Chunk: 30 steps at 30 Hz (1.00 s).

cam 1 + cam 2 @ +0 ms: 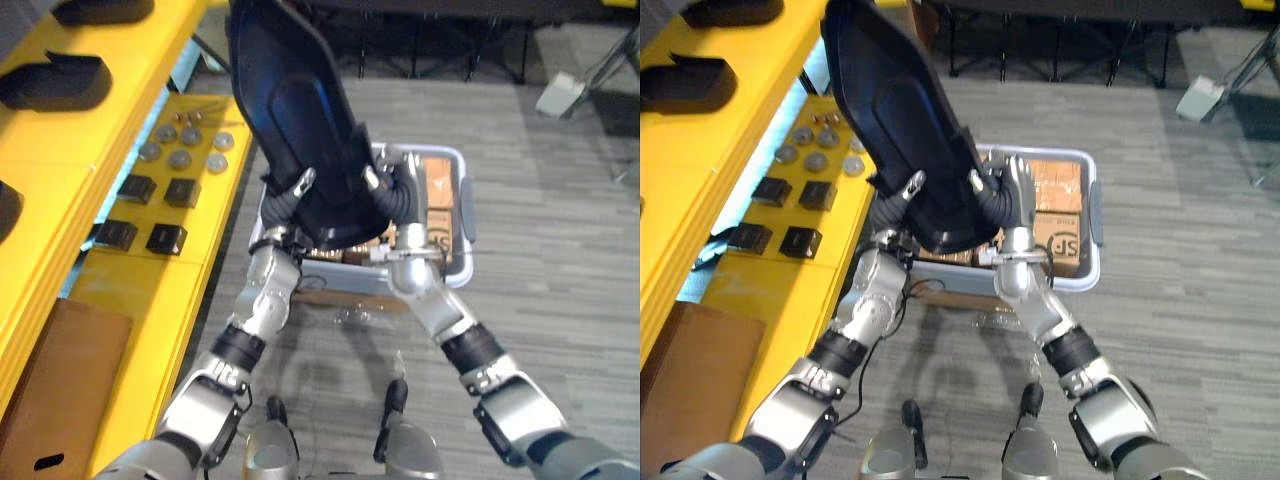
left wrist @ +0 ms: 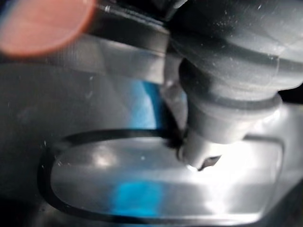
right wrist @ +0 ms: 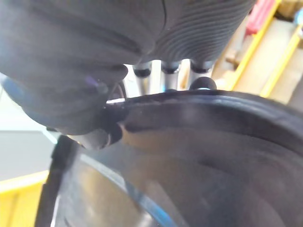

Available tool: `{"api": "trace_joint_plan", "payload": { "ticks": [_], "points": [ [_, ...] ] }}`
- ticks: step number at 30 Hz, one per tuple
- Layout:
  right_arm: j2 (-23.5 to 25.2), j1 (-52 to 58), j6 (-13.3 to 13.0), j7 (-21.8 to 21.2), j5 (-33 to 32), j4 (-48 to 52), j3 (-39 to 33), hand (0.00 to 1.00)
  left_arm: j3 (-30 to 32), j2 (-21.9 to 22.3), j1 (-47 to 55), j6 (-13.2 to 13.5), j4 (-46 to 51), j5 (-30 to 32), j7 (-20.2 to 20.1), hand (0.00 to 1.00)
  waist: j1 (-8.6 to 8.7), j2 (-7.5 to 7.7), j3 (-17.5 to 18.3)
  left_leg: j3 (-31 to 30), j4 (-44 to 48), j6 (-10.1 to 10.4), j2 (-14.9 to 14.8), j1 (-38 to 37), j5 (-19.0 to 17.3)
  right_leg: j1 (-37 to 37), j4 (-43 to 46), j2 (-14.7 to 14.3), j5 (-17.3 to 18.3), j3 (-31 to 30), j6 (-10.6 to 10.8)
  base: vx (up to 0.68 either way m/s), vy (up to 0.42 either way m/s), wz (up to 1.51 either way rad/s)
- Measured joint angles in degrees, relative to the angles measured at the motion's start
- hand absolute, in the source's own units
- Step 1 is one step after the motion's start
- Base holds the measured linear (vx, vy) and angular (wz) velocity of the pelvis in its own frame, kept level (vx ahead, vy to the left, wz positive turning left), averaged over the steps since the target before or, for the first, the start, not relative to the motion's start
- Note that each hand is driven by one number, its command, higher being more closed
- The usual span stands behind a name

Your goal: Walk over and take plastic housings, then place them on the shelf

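Observation:
A large black plastic housing (image 1: 290,110) is held up tilted in front of me, above a grey bin (image 1: 458,268). My left hand (image 1: 283,198) grips its lower left edge, thumb (image 2: 203,146) pressed on the glossy face. My right hand (image 1: 405,195) grips the lower right edge. In the right wrist view its fingers (image 3: 168,75) reach behind the housing's rim (image 3: 213,142) while the thumb (image 3: 94,137) presses the front. The housing's upper end leans toward the yellow shelf (image 1: 60,160) on my left.
Other black housings (image 1: 55,80) lie on the yellow shelf's upper level. Its lower level carries small black blocks (image 1: 150,190) and several silver discs (image 1: 180,150). The bin holds cardboard boxes (image 1: 1055,215). A brown box (image 1: 60,380) sits lower left. Grey carpet (image 1: 560,220) spreads to the right.

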<state>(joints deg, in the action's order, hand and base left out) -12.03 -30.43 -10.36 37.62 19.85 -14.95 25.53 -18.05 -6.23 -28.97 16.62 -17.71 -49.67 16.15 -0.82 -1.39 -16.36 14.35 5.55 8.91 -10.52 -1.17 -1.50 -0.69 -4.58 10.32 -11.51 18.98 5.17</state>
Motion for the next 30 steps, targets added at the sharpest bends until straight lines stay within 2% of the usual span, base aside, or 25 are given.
{"api": "trace_joint_plan", "payload": {
  "ticks": [2,3,7,14,17,19,23,25,27,30],
  "points": [
    [0.7,3.3,-0.7,0.0,0.0,1.3,0.5,1.00,0.0,0.2,4.6,0.0,4.2,3.4,1.1,1.00,-0.01,0.21,0.6,-0.2,-0.4,0.0,0.1,-1.2,0.0,-1.3,0.0,0.1,0.5,0.5,0.0,-0.01,0.012,0.08],
    [1.3,5.7,-1.1,0.0,0.0,2.9,0.7,0.00,0.0,0.4,7.6,0.0,6.6,4.9,1.1,1.00,0.03,0.45,1.6,-0.6,-1.4,0.1,0.3,-1.3,0.3,-1.3,0.0,0.2,0.8,1.2,0.1,-0.01,0.008,0.14],
    [2.0,12.2,-3.5,-0.1,-1.2,6.4,2.1,0.00,0.0,0.6,15.8,-1.1,13.7,8.9,1.3,1.00,-0.01,0.91,3.5,-1.5,-3.6,0.3,0.6,-1.7,1.4,-1.4,0.0,0.2,1.8,2.3,0.0,0.02,-0.001,0.14],
    [1.8,19.5,-6.0,-4.1,-7.9,8.3,4.5,0.00,1.3,0.4,24.3,-5.7,20.5,17.2,1.2,1.00,-0.16,0.93,5.4,-2.9,-4.7,0.3,1.0,-2.1,1.8,-2.4,0.0,0.5,1.8,4.3,0.2,0.04,0.016,0.11],
    [2.1,20.7,-7.2,-5.1,-10.3,9.8,5.4,0.00,2.1,0.4,26.1,-5.8,23.3,21.3,1.5,1.00,-0.65,1.05,5.6,-2.9,-5.1,0.2,1.2,-2.9,1.8,-3.1,0.0,0.6,1.9,4.4,0.3,0.01,0.011,0.02],
    [2.1,21.0,-9.4,-7.6,-15.4,10.4,6.2,0.00,3.4,0.4,27.1,-5.7,26.7,27.5,2.5,1.00,-0.99,1.40,6.0,-2.8,-5.1,0.2,1.2,-3.0,1.8,-3.1,0.0,0.6,2.0,4.3,0.4,0.00,0.000,0.00],
    [2.1,21.8,-12.6,-11.7,-21.9,13.5,6.0,0.00,5.6,0.5,28.3,-5.4,29.3,34.0,4.0,1.00,-1.47,1.38,6.6,-2.7,-5.3,0.2,1.2,-3.8,1.8,-3.5,0.0,0.6,2.1,4.1,0.5,0.00,0.009,-0.03],
    [2.1,22.7,-14.0,-12.8,-23.0,16.4,4.0,0.00,6.9,0.8,29.7,-5.3,29.6,38.8,6.3,1.00,-1.45,1.36,7.3,-2.6,-5.3,0.2,1.2,-3.8,1.8,-3.4,0.0,0.6,2.1,3.9,0.6,0.00,0.007,-0.02],
    [2.3,25.8,-14.9,-13.0,-24.2,20.7,-1.4,0.00,8.7,1.4,32.2,-4.7,29.6,45.9,10.7,1.00,-1.45,1.52,8.1,-2.5,-5.3,0.2,1.2,-3.8,1.8,-3.4,0.0,0.6,2.3,3.7,0.8,0.00,0.000,0.00],
    [1.9,31.4,-16.8,-14.8,-28.5,24.7,-9.8,0.00,12.7,2.1,35.2,-4.2,29.6,52.9,15.8,1.00,-1.44,1.64,8.4,-1.2,-5.4,0.1,1.2,-4.5,1.6,-3.1,0.0,0.6,2.4,2.6,1.0,0.00,0.018,-0.16]
  ]
}}
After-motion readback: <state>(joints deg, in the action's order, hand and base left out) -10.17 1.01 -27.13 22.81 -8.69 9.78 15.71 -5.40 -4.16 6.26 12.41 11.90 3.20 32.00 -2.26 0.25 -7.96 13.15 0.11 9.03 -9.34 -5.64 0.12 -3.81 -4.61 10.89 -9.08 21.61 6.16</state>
